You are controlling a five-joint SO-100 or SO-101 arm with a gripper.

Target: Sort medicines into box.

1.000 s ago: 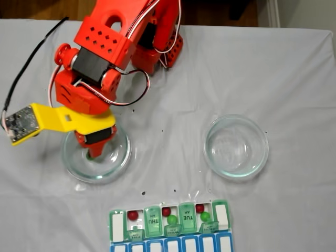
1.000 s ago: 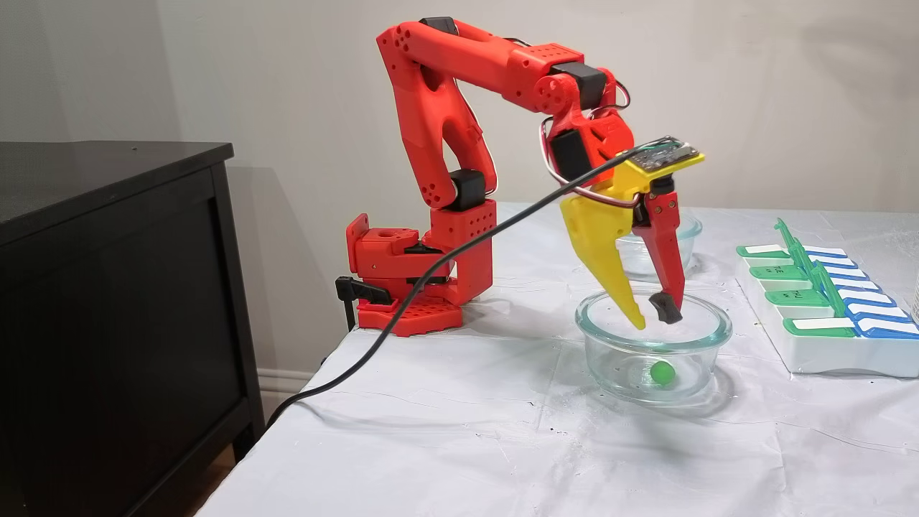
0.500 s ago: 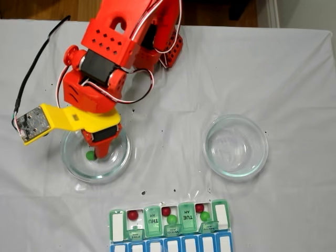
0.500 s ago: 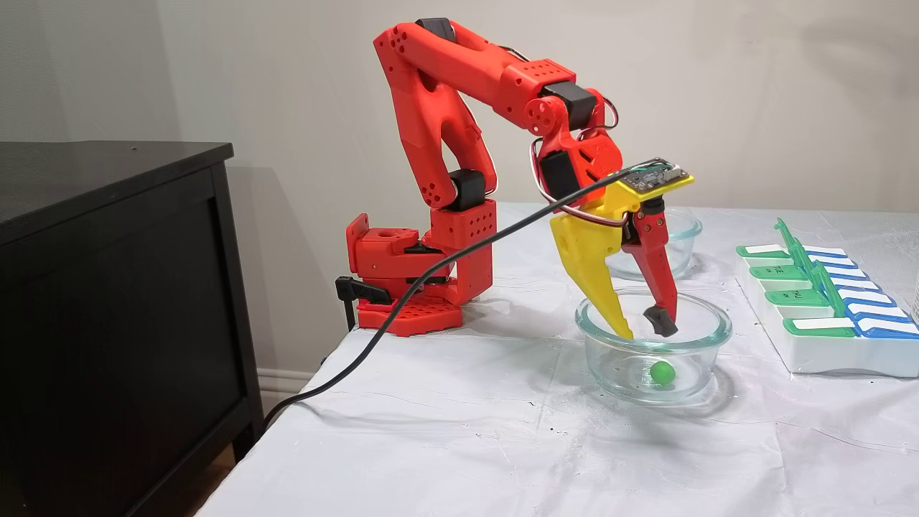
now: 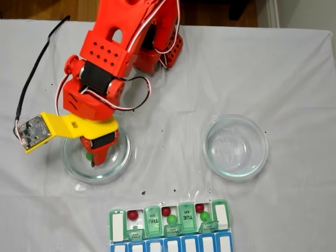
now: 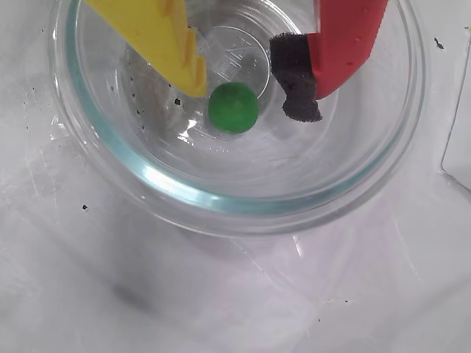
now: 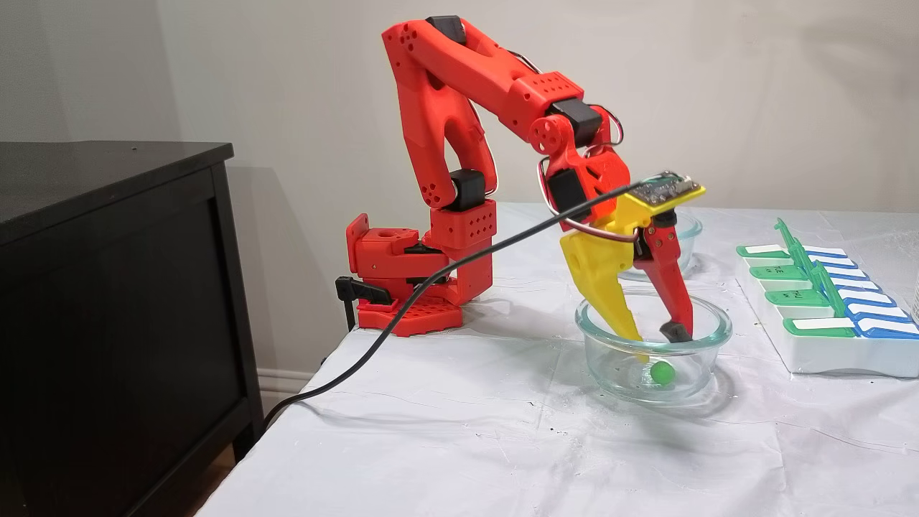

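Note:
One green medicine ball point(image 6: 233, 107) lies on the bottom of a round glass dish point(image 6: 221, 200), which shows in both fixed views point(image 5: 122, 160) point(image 7: 599, 362). My gripper point(image 6: 250, 99) is open inside the dish. Its yellow finger point(image 6: 158, 37) and its red finger with the black foam pad point(image 6: 298, 81) stand on either side of the ball without gripping it. From the side, the gripper point(image 7: 659, 343) hangs just above the ball point(image 7: 662, 372). The box point(image 5: 116, 224) sits at the table's near edge with some lids open, and red point(image 5: 133, 214) and green point(image 5: 171, 219) medicines lie in its compartments.
A second glass dish point(image 5: 235, 146) stands to the right in the top-down fixed view. The arm's base point(image 7: 402, 287) is at the table's back edge and a black cable point(image 7: 431, 276) trails off the table. A black cabinet point(image 7: 108, 287) stands beside the table.
The gripper has dropped lower into the dish, so its fingertips now stand on either side of the green ball. The ball has not moved.

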